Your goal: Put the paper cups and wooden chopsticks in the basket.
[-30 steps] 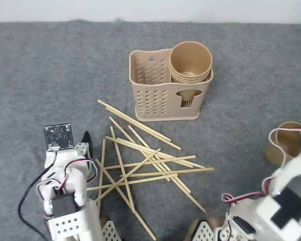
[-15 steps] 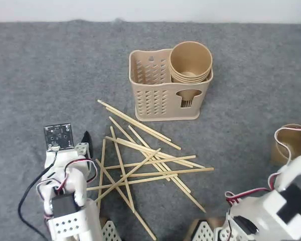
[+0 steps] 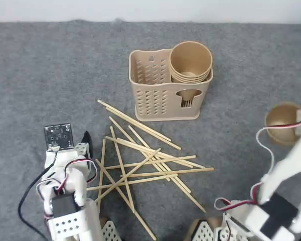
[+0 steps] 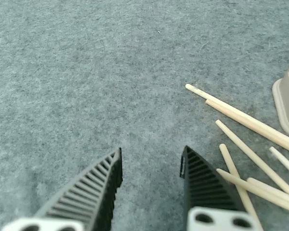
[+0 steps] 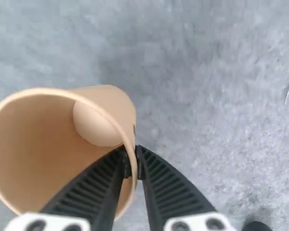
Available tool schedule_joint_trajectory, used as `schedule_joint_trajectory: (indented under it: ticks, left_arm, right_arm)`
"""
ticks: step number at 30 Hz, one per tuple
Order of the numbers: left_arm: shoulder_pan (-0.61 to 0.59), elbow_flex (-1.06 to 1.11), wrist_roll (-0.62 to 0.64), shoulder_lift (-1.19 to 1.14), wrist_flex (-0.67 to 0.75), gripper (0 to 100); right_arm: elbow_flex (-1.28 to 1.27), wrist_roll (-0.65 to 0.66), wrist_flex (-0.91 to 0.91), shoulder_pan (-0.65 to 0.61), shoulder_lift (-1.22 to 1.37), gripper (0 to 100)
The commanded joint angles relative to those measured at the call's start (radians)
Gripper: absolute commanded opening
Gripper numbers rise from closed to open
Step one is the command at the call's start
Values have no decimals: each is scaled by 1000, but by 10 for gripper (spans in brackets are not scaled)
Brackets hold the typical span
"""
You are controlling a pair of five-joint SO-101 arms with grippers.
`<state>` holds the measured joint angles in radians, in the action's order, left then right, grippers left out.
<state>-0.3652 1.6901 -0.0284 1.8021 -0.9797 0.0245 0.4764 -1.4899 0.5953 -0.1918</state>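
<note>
A tan perforated basket (image 3: 155, 95) stands at the back of the grey mat, with a stack of paper cups (image 3: 190, 61) in its right compartment. Several wooden chopsticks (image 3: 140, 160) lie crossed in front of it; some chopsticks (image 4: 241, 118) reach into the left wrist view. My right gripper (image 5: 130, 160) is shut on the rim of a single paper cup (image 5: 53, 144), one finger inside and one outside. That cup (image 3: 282, 122) is lifted at the right edge, opening up. My left gripper (image 4: 151, 166) is open just above bare mat, left of the chopsticks, near the front-left arm (image 3: 65, 165).
Grey carpet-like mat (image 3: 50, 75) covers the table, with open room at the back left and between the basket and the held cup. The arm bases (image 3: 70, 221) stand at the front edge.
My right arm has lifted the paper cup and carried it up and back, toward the basket's side. The left arm, chopsticks and basket have not moved.
</note>
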Motion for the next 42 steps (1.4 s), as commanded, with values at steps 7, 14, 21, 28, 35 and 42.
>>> schedule_joint_trajectory:
  ticks: [7, 14, 21, 28, 35, 42]
  left_arm:
    - [5, -4, 3, 6, 21, 185]
    - [5, -4, 3, 6, 21, 185]
    - [5, -4, 3, 6, 23, 185]
    - [5, -4, 3, 6, 23, 185]
    - [5, -4, 3, 6, 23, 185]
    - [5, -4, 3, 6, 23, 185]
  right_arm:
    - [577, -287, -236, -286, -16, 8]
    - [793, -443, -176, -486, -5, 8]
    - [881, -485, -140, -705, 2, 7]
    - [882, -480, -142, -745, 136, 8]
    - [887, -480, -174, -731, 222, 8]
    - [875, -483, -222, -720, 234, 8]
